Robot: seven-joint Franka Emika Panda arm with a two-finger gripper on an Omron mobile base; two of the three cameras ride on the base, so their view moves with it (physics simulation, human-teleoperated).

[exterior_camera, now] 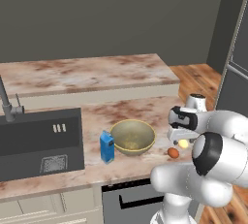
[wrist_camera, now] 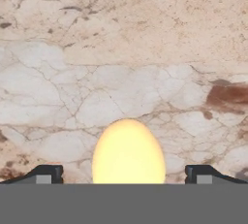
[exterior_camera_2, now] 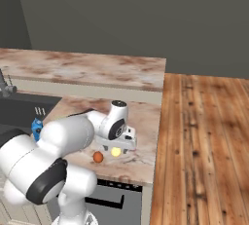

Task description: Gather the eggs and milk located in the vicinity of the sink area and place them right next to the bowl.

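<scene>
The yellowish-olive bowl [exterior_camera: 132,136] stands on the marble counter, with the blue milk [exterior_camera: 107,147] carton upright just left of it, also visible behind my arm [exterior_camera_2: 36,127]. A reddish-brown egg [exterior_camera: 173,152] [exterior_camera_2: 98,157] lies right of the bowl near the counter's front. The pale cream egg [exterior_camera: 183,143] [exterior_camera_2: 115,151] [wrist_camera: 128,152] sits just beyond it. My gripper [exterior_camera: 180,138] [exterior_camera_2: 116,147] [wrist_camera: 125,174] hangs directly over the cream egg, open wide, its fingertips [wrist_camera: 48,173] apart from the egg on either side.
The black sink [exterior_camera: 38,143] with its grey faucet [exterior_camera: 7,104] is set in the counter at the left. A raised back counter [exterior_camera: 87,72] runs behind. The counter's right end borders wooden floor [exterior_camera_2: 204,136], with a tall dark cabinet [exterior_camera: 235,72] beyond.
</scene>
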